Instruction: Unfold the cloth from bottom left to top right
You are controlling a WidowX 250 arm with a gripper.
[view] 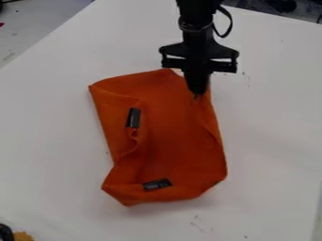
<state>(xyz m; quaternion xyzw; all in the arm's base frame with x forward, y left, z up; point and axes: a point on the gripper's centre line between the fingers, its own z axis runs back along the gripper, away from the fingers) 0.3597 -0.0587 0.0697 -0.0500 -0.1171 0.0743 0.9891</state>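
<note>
The gripper (197,93) hangs down over the upper right part of the orange cloth (173,136), its fingers together and shut on the cloth near that corner. Part of the cloth's top edge is hidden behind the fingers. The cloth lies partly folded and rumpled, with a flap turned in along its left side and a narrow fold down its right side. A dark label (133,117) shows on the left flap, and another dark label (156,184) sits near the bottom edge.
The white table (56,146) surrounds the cloth, with small dark marks at the right and below. A dark and yellowish object (21,236) shows at the bottom left corner. Beyond the table's upper edge lie dark items and a cable.
</note>
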